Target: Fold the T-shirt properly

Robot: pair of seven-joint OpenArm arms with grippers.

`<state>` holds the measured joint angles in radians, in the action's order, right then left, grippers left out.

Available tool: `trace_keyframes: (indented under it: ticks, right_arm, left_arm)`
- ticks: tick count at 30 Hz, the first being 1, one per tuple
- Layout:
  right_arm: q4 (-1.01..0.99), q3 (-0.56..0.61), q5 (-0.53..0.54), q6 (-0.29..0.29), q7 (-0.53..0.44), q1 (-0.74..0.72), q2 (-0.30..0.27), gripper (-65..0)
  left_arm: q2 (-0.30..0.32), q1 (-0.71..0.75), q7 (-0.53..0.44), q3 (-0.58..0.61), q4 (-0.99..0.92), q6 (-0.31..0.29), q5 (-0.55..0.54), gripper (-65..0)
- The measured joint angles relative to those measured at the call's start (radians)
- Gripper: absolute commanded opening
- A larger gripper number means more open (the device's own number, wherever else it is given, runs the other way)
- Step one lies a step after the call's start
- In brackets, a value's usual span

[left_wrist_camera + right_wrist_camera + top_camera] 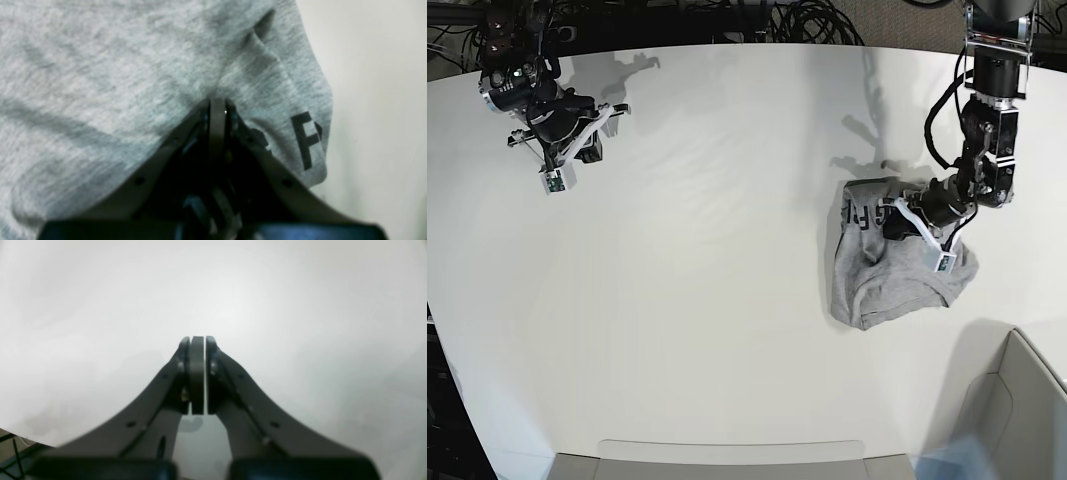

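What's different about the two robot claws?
The left gripper is shut on the T-shirt, with grey cloth bunched around its tips; the right gripper is shut on nothing. The left one is down at the shirt; the right one is far off, over bare white table. Both are dark and closed.

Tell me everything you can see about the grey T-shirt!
The T-shirt is heather-grey, soft-looking knit cloth with black block letters printed on it. It is not folded yet: it lies crumpled in a wrinkly heap on the white table, toward the base view's right. The left gripper pinches a bunch of its cloth, jaws shut. Nothing else touches it.
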<state>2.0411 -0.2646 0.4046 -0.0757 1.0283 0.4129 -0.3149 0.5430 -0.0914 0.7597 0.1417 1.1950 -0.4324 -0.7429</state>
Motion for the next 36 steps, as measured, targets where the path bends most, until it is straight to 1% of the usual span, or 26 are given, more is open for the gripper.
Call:
trace_keyframes:
  ticks: [1, 4, 7, 8, 9, 12, 14, 17, 19, 21, 23, 25, 27, 29, 30, 33, 35, 36]
  right_arm:
    - [0.0, 0.0, 0.0, 0.0, 0.0, 0.0, 0.0, -64.5]
    - [0.0, 0.021, -0.005, 0.0, 0.0, -0.022, -0.003, -64.5]
    - [0.004, 0.051, 0.01, 0.0, -0.091, -0.039, -0.007, -64.5]
    - [0.005, 0.06, 0.007, 0.0, -0.103, -0.042, -0.008, -64.5]
    - [0.005, 0.068, 0.005, 0.0, -0.122, -0.039, -0.009, -64.5]
    - [0.005, 0.086, 0.007, 0.0, -0.167, -0.031, -0.008, -64.5]
    - [0.005, 0.094, 0.002, 0.0, -0.174, -0.031, -0.009, -64.5]
    - [0.008, 0.097, 0.006, 0.0, -0.189, -0.022, -0.009, -64.6]
    - [0.012, 0.095, 0.007, 0.0, -0.198, 0.013, -0.01, -64.6]
    - [0.012, 0.092, 0.006, 0.0, -0.219, 0.056, -0.009, -65.0]
    - [0.012, 0.093, 0.006, 0.0, -0.299, 0.122, -0.008, -65.0]
    - [0.013, 0.092, 0.007, 0.0, -0.375, 0.185, -0.011, -65.0]
    - [0.013, 0.092, 0.006, 0.0, -0.395, 0.235, -0.011, -65.0]
    - [0.013, 0.095, 0.006, 0.0, -0.423, 0.288, -0.009, -65.0]
    - [0.013, 0.096, 0.006, 0.001, -0.436, 0.314, -0.009, -65.0]
    - [0.013, 0.095, 0.007, 0.001, -0.5, 0.4, -0.01, -65.0]
    - [0.013, 0.096, 0.006, 0.001, -0.525, 0.466, -0.013, -65.0]
    - [0.013, 0.097, 0.007, 0.002, -0.544, 0.505, -0.012, -65.0]
  left_arm:
    - [0.003, 0.003, 0.011, -0.011, 0.028, 0.013, 0.022, -65.0]
    - [0.008, 0.035, 0.083, -0.059, 0.12, 0.027, 0.063, -65.0]
    - [0.008, 0.095, 0.119, -0.143, 0.239, 0.056, 0.086, -65.0]
    - [0.009, 0.111, 0.134, -0.174, 0.283, 0.084, 0.088, -65.0]
    - [0.008, 0.127, 0.136, -0.206, 0.331, 0.114, 0.098, -65.0]
    - [0.014, 0.145, 0.121, -0.298, 0.476, 0.169, 0.091, -65.0]
    - [0.018, 0.159, 0.104, -0.343, 0.557, 0.175, 0.085, -65.0]
    - [0.011, 0.226, 0.12, -0.414, 0.665, 0.173, 0.078, -65.0]
    - [-0.014, 0.29, 0.173, -0.478, 0.732, 0.178, 0.082, -65.0]
    - [-0.073, 0.345, 0.212, -0.557, 0.788, 0.179, 0.088, -65.0]
    - [-0.136, 0.428, 0.206, -0.631, 0.826, 0.177, 0.086, -65.0]
    - [-0.174, 0.504, 0.21, -0.666, 0.829, 0.164, 0.07, -65.0]
    - [-0.183, 0.565, 0.219, -0.675, 0.823, 0.174, 0.089, -65.0]
    - [-0.179, 0.634, 0.199, -0.684, 0.822, 0.177, 0.089, -65.0]
    - [-0.187, 0.667, 0.155, -0.684, 0.825, 0.175, 0.087, -65.0]
    - [-0.219, 0.771, 0.1, -0.681, 0.825, 0.169, 0.085, -65.0]
    - [-0.221, 0.85, 0.063, -0.678, 0.826, 0.164, 0.078, -65.0]
    - [-0.22, 0.888, 0.03, -0.679, 0.826, 0.173, 0.085, -65.0]
